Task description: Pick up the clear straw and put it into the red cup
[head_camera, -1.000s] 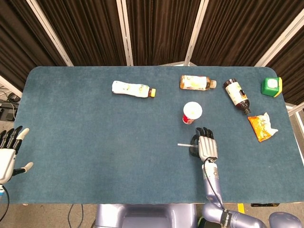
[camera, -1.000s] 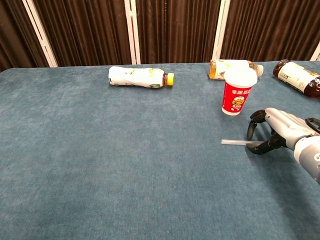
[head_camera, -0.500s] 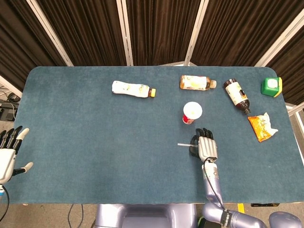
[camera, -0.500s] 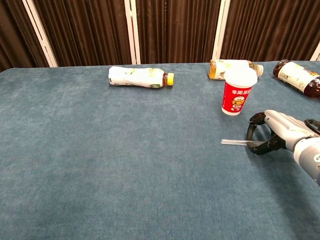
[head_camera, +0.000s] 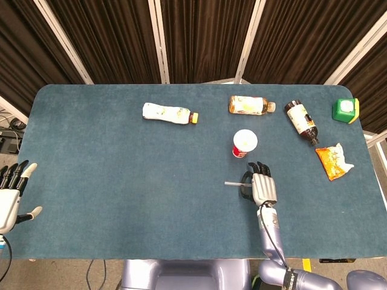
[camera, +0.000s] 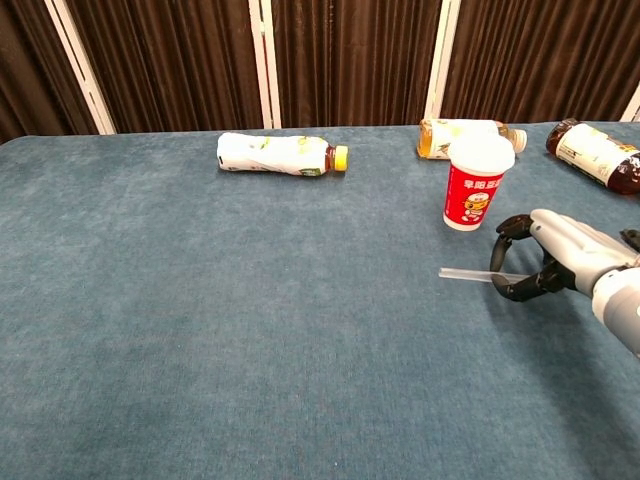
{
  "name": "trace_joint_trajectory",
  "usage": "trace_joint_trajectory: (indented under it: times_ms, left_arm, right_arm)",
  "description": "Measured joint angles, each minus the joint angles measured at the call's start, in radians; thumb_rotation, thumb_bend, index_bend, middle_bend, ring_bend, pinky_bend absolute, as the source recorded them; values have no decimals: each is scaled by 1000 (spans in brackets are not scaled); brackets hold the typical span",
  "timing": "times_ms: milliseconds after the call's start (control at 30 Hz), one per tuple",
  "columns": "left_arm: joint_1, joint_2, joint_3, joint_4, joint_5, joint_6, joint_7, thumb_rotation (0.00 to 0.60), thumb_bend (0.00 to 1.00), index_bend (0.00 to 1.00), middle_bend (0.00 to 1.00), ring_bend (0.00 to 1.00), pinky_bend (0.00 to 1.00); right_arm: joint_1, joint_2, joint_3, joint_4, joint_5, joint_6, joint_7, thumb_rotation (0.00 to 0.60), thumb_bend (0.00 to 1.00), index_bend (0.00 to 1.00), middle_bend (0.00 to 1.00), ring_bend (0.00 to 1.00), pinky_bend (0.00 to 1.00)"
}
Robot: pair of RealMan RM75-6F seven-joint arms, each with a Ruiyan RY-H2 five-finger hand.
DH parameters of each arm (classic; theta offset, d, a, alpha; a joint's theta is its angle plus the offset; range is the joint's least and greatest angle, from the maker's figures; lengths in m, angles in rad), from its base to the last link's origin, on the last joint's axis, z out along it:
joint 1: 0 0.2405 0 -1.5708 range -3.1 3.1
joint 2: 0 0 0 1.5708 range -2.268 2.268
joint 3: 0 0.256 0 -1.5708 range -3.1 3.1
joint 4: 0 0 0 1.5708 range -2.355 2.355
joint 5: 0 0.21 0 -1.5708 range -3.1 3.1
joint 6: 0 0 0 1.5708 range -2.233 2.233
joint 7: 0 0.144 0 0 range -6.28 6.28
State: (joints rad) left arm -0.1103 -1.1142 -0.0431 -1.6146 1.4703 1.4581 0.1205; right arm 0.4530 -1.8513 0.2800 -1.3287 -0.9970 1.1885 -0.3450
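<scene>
**Straw in the right hand, cup just ahead**

The table (head_camera: 109, 181) carries the whole scene under its blue cloth. On its far half lie a white bottle (head_camera: 170, 113), an amber bottle (head_camera: 250, 106), a dark bottle (head_camera: 302, 121), a snack bag (head_camera: 334, 161) and a green box (head_camera: 345, 110).

The right hand (camera: 548, 262) sits near the table's middle right, fingers curled, with the straw (camera: 465, 275) pinched between thumb and fingertips. The chest view suggests the straw is just clear of the cloth, though whether its free end touches I cannot tell. The left hand (head_camera: 12, 193) hangs off the table's left edge, fingers spread, holding nothing.

The cup (camera: 477, 183) stands upright just beyond the right hand, mouth up, close to the amber bottle behind it.

The straw's long axis runs nearly level, across the table from side to side. Its free end points toward the robot's left; the other end is hidden by the hand.

To do this step well, my judgement is that the hand should lift first, then turn the wrist so the free end tips downward over the cup's mouth. The grip sits near the straw's middle, but the straw may swing or slip; a slow turn suits it. The cup looks light, so the straw should go in from above without nudging the rim.
</scene>
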Motion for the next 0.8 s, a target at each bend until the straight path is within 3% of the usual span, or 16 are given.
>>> trace_joint_trajectory:
  times_ms: [400, 800]
  left_arm:
    - [0, 0, 0, -1, 0, 0, 0, 600, 76, 0, 0, 0, 0]
    - [0, 0, 0, -2, 0, 1, 3, 600, 76, 0, 0, 0, 0]
  right_arm:
    - [-43, 64, 26, -135, -63, 86, 114, 600, 448, 581, 172, 0, 0]
    - [-111, 181, 191, -367, -47, 131, 431, 600, 446, 595, 190, 0, 0]
